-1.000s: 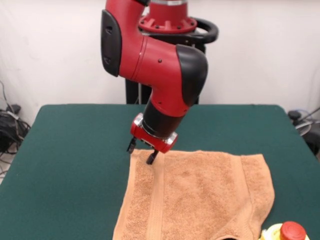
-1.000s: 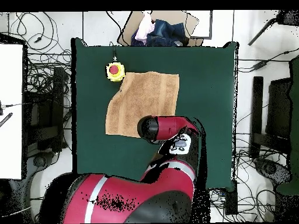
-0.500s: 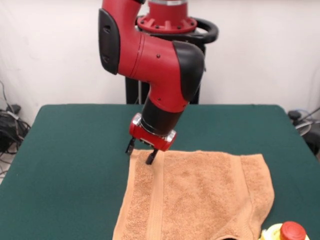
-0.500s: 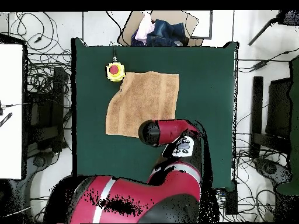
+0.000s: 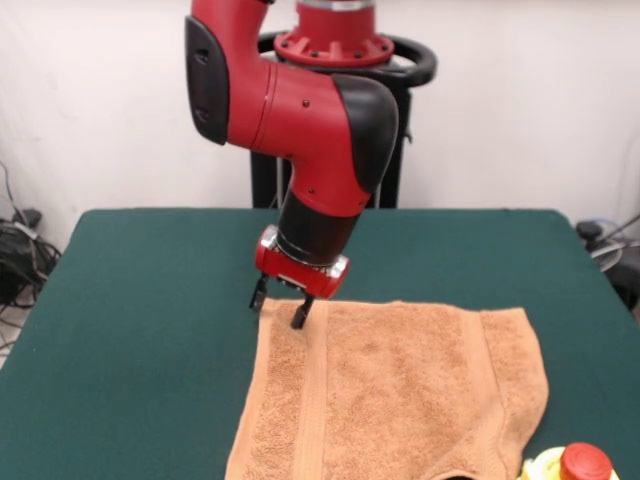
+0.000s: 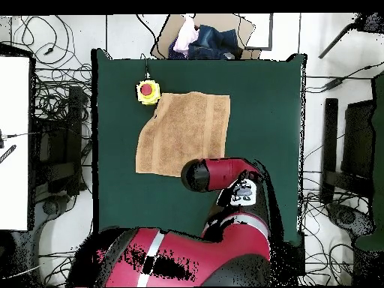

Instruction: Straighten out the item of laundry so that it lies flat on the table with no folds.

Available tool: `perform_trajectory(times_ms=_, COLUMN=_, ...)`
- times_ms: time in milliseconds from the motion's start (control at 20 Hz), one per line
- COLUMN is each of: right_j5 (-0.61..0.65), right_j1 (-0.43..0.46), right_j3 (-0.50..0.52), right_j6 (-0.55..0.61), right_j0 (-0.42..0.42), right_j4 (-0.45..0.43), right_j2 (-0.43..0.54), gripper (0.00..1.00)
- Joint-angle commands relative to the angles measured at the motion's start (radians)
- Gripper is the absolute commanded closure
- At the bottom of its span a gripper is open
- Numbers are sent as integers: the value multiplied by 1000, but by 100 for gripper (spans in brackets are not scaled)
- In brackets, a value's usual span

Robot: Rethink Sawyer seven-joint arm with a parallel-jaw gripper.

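Green felt worktop [image 5: 130, 300], white wall behind. Tan towel [image 5: 400, 390] spread mostly flat on near side, one front corner tucked by red-and-yellow button [image 5: 572, 466]. Pincer [image 5: 279, 307] hovering over towel's far corner, prongs apart, gripping nothing. Clothes pile in box [image 6: 202, 36] past worktop edge.

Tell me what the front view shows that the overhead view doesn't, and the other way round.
Only the front view shows the gripper: its two dark fingers stand apart at the towel's far left corner, one over the cloth, one just off its edge. Contact cannot be judged. Only the overhead view shows the whole towel, the table's full outline and a box of clothes beyond the table; there the arm hides the gripper. Both show the towel on the green table and the red-topped yellow button beside it.
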Motion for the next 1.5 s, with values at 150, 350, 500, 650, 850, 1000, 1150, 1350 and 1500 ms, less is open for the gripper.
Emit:
perform_trajectory(times_ms=150, right_j5=-129, right_j1=83, right_j3=13, right_j6=21, right_j0=-47, right_j4=-66, right_j2=104, gripper=0)
perform_trajectory(times_ms=350, right_j5=-122, right_j1=83, right_j3=14, right_j6=21, right_j0=-48, right_j4=-67, right_j2=102, gripper=0)
perform_trajectory(times_ms=500, right_j5=-113, right_j1=86, right_j3=9, right_j6=20, right_j0=-46, right_j4=-64, right_j2=101, gripper=0)
perform_trajectory(times_ms=650, right_j5=-115, right_j1=90, right_j3=7, right_j6=26, right_j0=-41, right_j4=-63, right_j2=96, gripper=0)
perform_trajectory(times_ms=850, right_j5=-117, right_j1=94, right_j3=4, right_j6=24, right_j0=-45, right_j4=-64, right_j2=98, gripper=0)
perform_trajectory(times_ms=1000, right_j5=-122, right_j1=100, right_j3=3, right_j6=26, right_j0=-44, right_j4=-66, right_j2=95, gripper=0)
perform_trajectory(times_ms=1150, right_j5=-125, right_j1=97, right_j3=9, right_j6=23, right_j0=-46, right_j4=-69, right_j2=97, gripper=0)
perform_trajectory(times_ms=1350, right_j5=-143, right_j1=98, right_j3=17, right_j6=23, right_j0=-51, right_j4=-78, right_j2=96, gripper=0)
perform_trajectory(times_ms=1500, right_j5=-155, right_j1=98, right_j3=22, right_j6=22, right_j0=-58, right_j4=-85, right_j2=98, gripper=0)
